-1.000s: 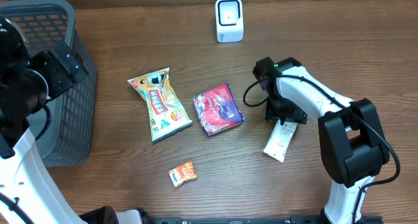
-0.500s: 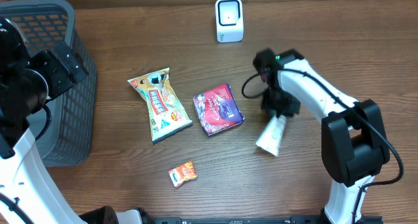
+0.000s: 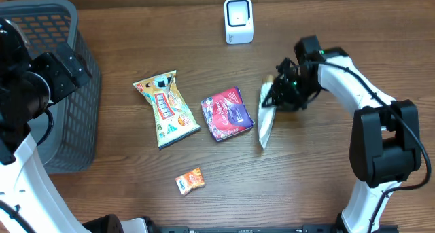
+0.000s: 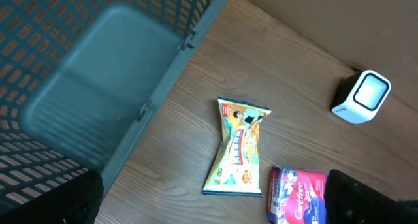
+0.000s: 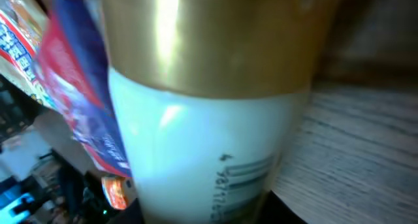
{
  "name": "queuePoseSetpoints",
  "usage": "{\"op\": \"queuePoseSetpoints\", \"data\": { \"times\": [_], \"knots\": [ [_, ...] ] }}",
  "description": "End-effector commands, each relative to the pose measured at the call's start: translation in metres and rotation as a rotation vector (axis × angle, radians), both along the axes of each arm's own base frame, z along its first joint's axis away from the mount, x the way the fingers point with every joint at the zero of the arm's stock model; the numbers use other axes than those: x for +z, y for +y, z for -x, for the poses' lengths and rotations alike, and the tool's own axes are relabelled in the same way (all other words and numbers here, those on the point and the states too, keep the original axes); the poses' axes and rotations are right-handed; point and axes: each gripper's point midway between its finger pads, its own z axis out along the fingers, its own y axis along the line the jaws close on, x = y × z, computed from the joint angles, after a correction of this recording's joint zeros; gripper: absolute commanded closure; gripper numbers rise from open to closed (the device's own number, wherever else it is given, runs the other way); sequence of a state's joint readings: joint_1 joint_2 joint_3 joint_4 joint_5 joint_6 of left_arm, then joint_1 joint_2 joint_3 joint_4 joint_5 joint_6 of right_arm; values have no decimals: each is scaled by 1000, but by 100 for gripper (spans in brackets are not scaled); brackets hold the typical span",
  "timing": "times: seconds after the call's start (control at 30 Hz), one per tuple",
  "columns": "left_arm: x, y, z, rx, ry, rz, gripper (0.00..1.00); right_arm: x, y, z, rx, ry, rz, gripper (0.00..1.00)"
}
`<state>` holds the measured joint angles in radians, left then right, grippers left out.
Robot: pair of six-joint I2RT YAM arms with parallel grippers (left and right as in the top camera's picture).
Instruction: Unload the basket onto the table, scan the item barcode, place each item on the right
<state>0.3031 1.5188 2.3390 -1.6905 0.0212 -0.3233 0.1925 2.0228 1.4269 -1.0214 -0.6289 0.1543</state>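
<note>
**Pouch in my right hand, scanner far and to the left**

The brown wooden table [image 3: 340, 29] lies bare between my right hand and the reader. The grey-blue slatted plastic basket [image 3: 61, 29] sits at its far-left corner. My left gripper [image 4: 212, 208] hangs by that basket with its jaws spread wide, holding nothing, well apart from the job.

My right gripper [image 3: 284, 92] is much the nearer of the two. It is clamped on the white part of the white-and-gold foil pouch [image 3: 264, 121], which is off the wood and turned edge-on. The pouch's long axis trails near and slightly left from my fingers. The right wrist view shows barcode-like lines on its white lower part, though they are blurred.

The small white box-shaped scanner [image 3: 238, 20] stands far and left of the pouch, well apart from it. I judge the coming move to be setting the pouch down on the table and letting go.
</note>
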Motion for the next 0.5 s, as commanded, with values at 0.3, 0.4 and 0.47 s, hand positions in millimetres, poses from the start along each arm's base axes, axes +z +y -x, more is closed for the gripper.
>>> {"op": "queuePoseSetpoints", "data": {
  "times": [0.3,0.4,0.47],
  "knots": [
    [2,3,1,23,-6,-1,0,-21,-113,15,-200,150,346,17],
    [2,3,1,23,-6,-1,0,2,-129,7,-194,137,437,16],
    [2,3,1,23,-6,-1,0,18,-130,3,-184,126,468,16]
  ]
}}
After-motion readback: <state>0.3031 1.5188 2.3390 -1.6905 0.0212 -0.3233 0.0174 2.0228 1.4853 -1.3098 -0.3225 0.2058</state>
